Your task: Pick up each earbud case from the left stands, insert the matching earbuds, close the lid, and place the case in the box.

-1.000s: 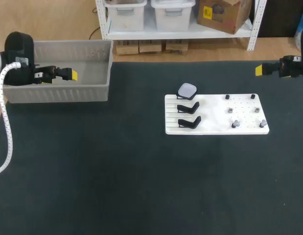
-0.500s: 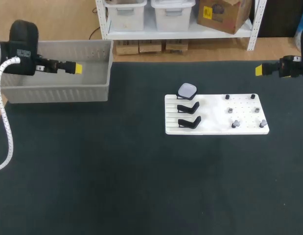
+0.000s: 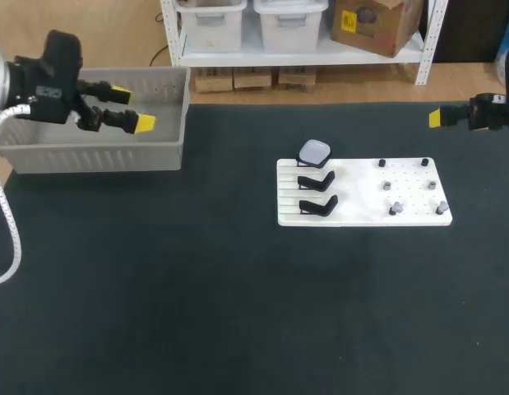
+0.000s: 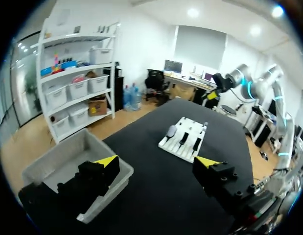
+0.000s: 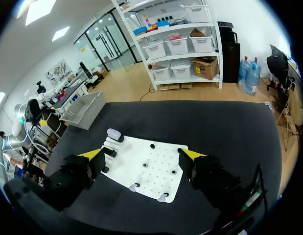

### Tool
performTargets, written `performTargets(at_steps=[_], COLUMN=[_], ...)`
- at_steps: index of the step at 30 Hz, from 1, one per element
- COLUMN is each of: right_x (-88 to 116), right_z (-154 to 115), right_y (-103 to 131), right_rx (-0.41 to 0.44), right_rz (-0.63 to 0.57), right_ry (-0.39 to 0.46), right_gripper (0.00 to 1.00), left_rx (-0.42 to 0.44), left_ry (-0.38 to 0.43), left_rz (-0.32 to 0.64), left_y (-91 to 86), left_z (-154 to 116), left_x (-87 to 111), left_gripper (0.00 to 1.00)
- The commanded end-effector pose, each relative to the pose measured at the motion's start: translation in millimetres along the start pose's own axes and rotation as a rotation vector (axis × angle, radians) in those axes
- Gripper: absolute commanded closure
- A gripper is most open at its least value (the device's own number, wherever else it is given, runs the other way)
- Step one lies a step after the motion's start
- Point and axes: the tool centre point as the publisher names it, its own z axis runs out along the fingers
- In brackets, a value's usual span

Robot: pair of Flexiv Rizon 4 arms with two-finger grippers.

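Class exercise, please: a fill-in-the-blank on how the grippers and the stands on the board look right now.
The left gripper, by the grey box, has its fingers ____. Of the three stands on the white board, only ____ holds an earbud case. The two empty stands are coloured ____. The right gripper holds ____.
Missing: open; one; black; nothing.

No writing, label, number or sign can be read anywhere on the table (image 3: 238, 313).
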Motion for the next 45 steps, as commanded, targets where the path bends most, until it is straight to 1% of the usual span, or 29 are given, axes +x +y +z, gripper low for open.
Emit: performTargets(at_steps=[1,5,9,25,27,28,30,33,40,45], right_x=[0,0,0,0,0,0,0,0,0,0], right_z=[0,0,0,0,0,0,0,0,0,0], right_y=[0,0,0,0,0,0,0,0,0,0], right_rx=[0.000,0.000,0.000,0.000,0.000,0.000,0.000,0.000,0.000,0.000], right_rz=[0.000,0.000,0.000,0.000,0.000,0.000,0.000,0.000,0.000,0.000], right_ry=[0.000,0.000,0.000,0.000,0.000,0.000,0.000,0.000,0.000,0.000], right_gripper=[0.00,0.00,0.00,0.00,0.00,0.00,0.00,0.00,0.00,0.00], left_rx=[0.370,0.422,0.441,0.441,0.421,0.403,0.396,0.398,0.448,0.484], left_ry=[-0.006,0.021,0.053,0.053,0.051,0.061,0.050,0.044,0.014,0.019], left_rz=[0.211,0.253,0.272,0.272,0.295,0.298,0.284,0.295,0.364,0.374], left_y=[1.8,-1.8,-3.7,-3.7,-4.3,-3.1,-1.2,1.4,5.4,8.0], left_z=[21,38,54,54,53,54,59,73,114,135], left_x=[-3.9,-7.9,-12.2,-12.2,-6.8,-5.0,-3.3,-6.9,-12.2,-12.1], left_gripper=[0.00,0.00,0.00,0.00,0.00,0.00,0.00,0.00,0.00,0.00])
